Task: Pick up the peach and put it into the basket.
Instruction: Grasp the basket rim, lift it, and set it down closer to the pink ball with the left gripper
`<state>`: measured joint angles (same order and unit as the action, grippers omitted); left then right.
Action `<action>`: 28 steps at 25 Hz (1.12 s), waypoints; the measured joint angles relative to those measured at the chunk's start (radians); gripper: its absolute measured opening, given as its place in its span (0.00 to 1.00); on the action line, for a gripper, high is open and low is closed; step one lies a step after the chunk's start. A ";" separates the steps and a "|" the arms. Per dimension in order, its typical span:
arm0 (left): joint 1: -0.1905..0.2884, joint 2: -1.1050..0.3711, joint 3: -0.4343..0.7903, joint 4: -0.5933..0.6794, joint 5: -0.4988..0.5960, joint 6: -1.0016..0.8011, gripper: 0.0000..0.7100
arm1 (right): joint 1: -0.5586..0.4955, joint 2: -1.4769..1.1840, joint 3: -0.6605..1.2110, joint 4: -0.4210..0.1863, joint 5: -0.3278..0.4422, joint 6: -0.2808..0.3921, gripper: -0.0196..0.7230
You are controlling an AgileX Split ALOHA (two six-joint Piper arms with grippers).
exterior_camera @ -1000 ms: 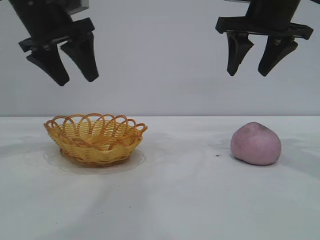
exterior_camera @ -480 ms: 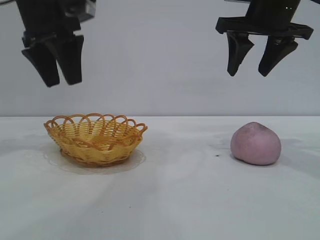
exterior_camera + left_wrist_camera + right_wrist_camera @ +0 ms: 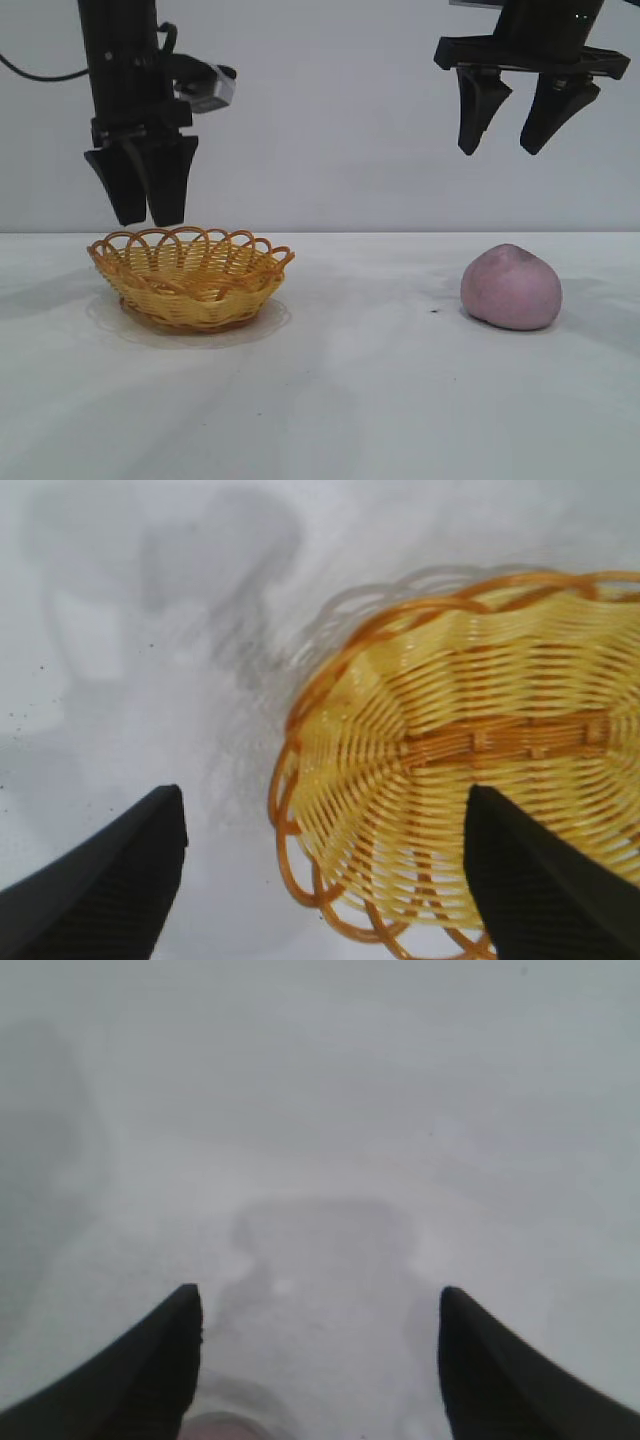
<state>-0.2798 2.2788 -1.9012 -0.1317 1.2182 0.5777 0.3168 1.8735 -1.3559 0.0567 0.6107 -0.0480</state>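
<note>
Right, starting at the left gripper (image 3: 148, 205): it points straight down, jaws spread wide and holding nothing, hanging just above the near-left rim of the basket (image 3: 190, 276). In its own wrist view the two dark fingertips (image 3: 110, 880) straddle the orange looped edge, one over bare table (image 3: 120, 680), the other over the yellow weave. No contact that I can see, only air between pads and wicker.

Why there? My guess is that this arm means to steady or guard the basket while the fruit is brought over (a light wicker bowl like that would slide at a nudge). Equally, it may just be lining up; the pictures alone don't say.

Over to the right gripper (image 3: 528, 125): up high, tilted down, jaws apart and empty. Below it and slightly to one side sits the peach (image 3: 511, 287), resting on the table, well apart from the basket and touched by nothing. In the right wrist view only a pinkish sliver (image 3: 225, 1428) peeps in between the fingertips, so the fruit lies close under that hand.

So the pick has not begun. The peach is a rounded, matte lump with a soft point on top, and the jaws look wide enough to take it across the middle; a descent centred on it seems the next need.
</note>
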 joint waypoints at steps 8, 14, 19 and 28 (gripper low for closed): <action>0.000 0.050 -0.009 0.002 0.002 0.000 0.38 | 0.000 0.000 0.000 -0.006 0.000 0.000 0.67; 0.000 0.060 -0.012 -0.006 0.004 -0.025 0.09 | 0.000 0.000 0.000 -0.011 0.000 0.000 0.67; 0.000 0.054 -0.012 -0.007 0.010 -0.193 0.00 | 0.000 0.000 0.000 -0.014 0.000 0.000 0.67; 0.000 -0.068 -0.012 -0.088 0.006 -0.484 0.00 | 0.000 0.000 0.000 -0.014 0.000 0.000 0.67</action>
<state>-0.2798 2.2109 -1.9130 -0.2199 1.2240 0.0934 0.3168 1.8735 -1.3559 0.0425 0.6107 -0.0480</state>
